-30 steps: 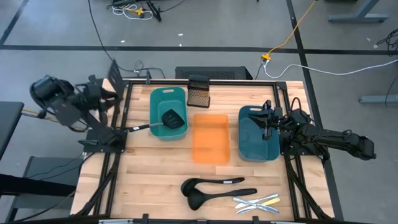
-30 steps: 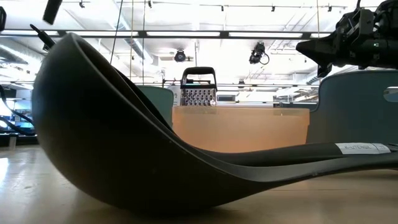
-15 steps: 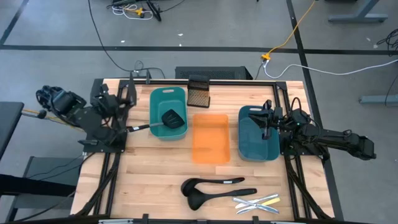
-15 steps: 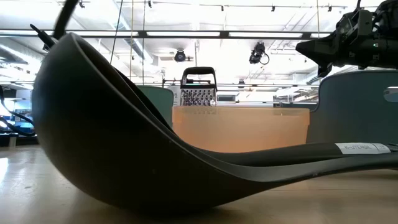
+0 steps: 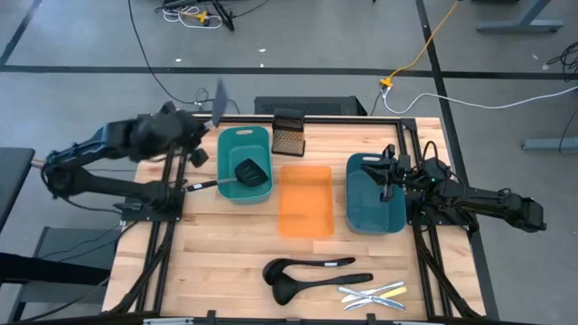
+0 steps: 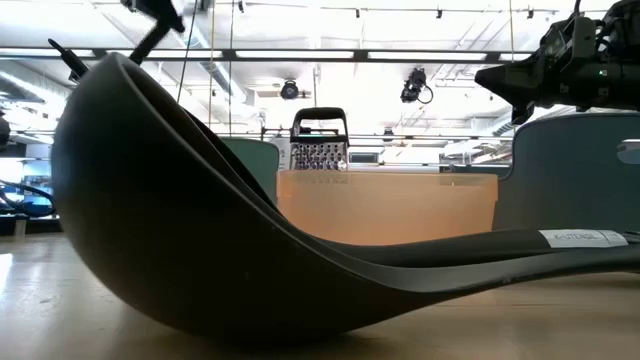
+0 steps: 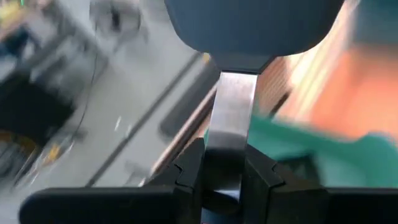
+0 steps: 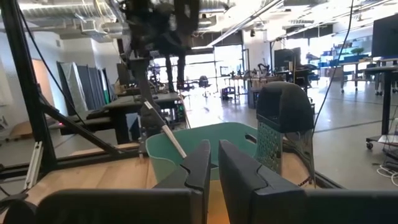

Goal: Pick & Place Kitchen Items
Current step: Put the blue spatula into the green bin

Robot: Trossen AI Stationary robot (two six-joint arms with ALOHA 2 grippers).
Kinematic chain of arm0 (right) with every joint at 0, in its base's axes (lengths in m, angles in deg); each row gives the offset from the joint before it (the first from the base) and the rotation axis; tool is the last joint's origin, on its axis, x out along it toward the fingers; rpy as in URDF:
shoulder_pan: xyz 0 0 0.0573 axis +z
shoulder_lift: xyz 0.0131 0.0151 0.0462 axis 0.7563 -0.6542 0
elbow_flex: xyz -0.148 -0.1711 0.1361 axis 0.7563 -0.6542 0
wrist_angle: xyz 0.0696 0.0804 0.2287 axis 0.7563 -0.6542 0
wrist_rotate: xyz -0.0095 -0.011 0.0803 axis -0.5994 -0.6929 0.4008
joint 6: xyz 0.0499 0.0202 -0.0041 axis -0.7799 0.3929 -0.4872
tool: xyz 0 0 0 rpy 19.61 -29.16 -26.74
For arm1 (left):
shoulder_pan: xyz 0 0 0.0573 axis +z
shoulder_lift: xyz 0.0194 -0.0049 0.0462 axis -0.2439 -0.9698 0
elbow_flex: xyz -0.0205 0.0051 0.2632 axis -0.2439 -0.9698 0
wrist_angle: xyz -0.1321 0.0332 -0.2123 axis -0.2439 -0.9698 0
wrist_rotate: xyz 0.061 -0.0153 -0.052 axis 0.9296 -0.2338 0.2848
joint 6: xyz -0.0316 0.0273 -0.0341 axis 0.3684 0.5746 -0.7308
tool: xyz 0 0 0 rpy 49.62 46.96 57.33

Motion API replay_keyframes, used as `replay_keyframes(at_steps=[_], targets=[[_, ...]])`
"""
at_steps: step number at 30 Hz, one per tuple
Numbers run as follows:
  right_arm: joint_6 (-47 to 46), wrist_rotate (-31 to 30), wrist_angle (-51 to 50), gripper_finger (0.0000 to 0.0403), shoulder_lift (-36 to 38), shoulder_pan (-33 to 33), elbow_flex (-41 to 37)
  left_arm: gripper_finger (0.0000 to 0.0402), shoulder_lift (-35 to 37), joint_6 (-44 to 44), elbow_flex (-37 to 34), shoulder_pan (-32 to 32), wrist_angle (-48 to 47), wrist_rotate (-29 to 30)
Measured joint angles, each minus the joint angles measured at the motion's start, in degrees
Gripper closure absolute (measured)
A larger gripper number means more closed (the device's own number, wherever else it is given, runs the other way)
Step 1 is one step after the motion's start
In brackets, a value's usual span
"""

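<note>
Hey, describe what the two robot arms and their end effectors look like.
Both arms are dark, nearly black, built of jointed boxy segments. The left arm and right arm each end in a two-finger end effector. The left end effector has blocky black angular fingers; the right end effector has flat, dark slab-like fingers.

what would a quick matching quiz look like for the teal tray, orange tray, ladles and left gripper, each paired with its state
Things:
1 teal tray
2 orange tray
3 ladles
4 left gripper

States:
a shut on a second spatula's metal handle
b lying on the table near its front edge
c nothing in it
d black-headed spatula lying in it, handle out over the rim

Pairs: 1-d, 2-c, 3-b, 4-a
</note>
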Motion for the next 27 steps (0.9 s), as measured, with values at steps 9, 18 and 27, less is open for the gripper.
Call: replay_keyframes(at_steps=[9, 18, 27], targets=[[1.26, 0.02, -0.02, 0.0359, 0.01, 0.01, 0.0, 0.033, -12.83, 9.12, 0.24, 11.32, 0.19, -4.1], [1.36, 0.02, -0.09, 0.0359, 0.01, 0.0, 0.01, 0.033, -20.98, 20.22, 0.23, 13.72, -1.53, 9.47], [1.45, 0.02, -0.13, 0.0359, 0.01, 0.01, 0.01, 0.033, -22.92, 38.95, 0.23, 13.0, -1.92, 29.23]])
